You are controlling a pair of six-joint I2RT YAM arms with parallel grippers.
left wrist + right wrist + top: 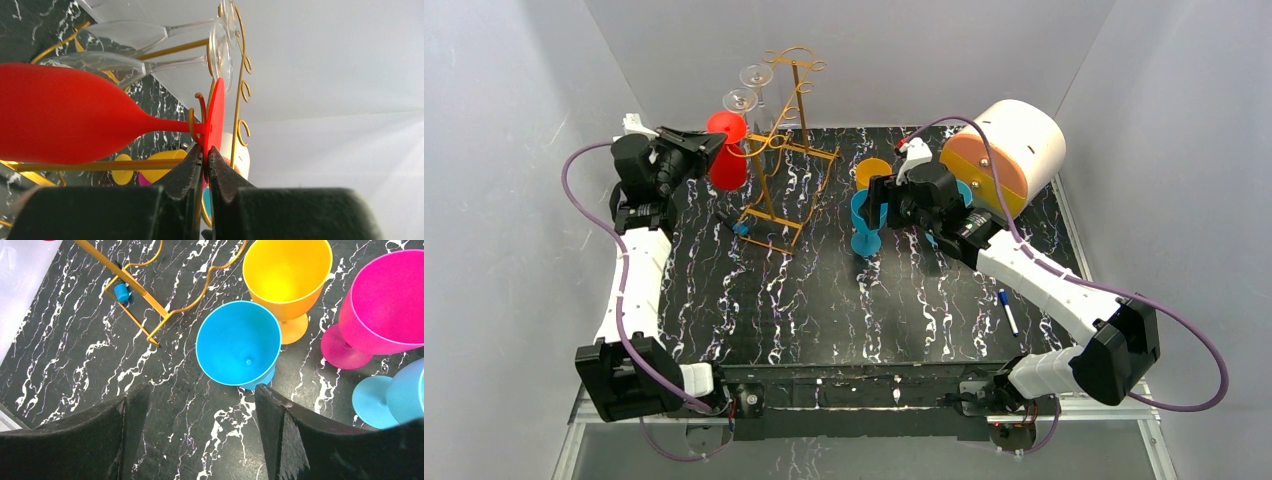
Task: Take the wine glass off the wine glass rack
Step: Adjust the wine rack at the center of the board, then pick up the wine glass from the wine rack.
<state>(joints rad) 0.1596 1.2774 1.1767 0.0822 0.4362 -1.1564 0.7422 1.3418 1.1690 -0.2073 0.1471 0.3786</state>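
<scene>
**Table** [824, 310]: carries everything listed.
- **Wine glass rack** [782, 150]: stands left of centre, toward the far edge.
- **Wine glass** [75, 115]: hangs on the rack's left side, stem in a hook. The left hand [205, 152] is at its foot, left of the rack.
- **Two more glasses** [749, 88]: hang higher and farther back on the rack.
- **First goblet** [238, 342]: upright, just right of the rack's base, below the right hand [200, 405].
- **Second goblet** [287, 275]: just beyond the first.
- **Third goblet** [385, 305] and **fourth goblet** [395, 395]: right of those two.
- **Drum** [1009, 150]: on its side, far right.
- **Pen** [1008, 312]: near right.
</scene>
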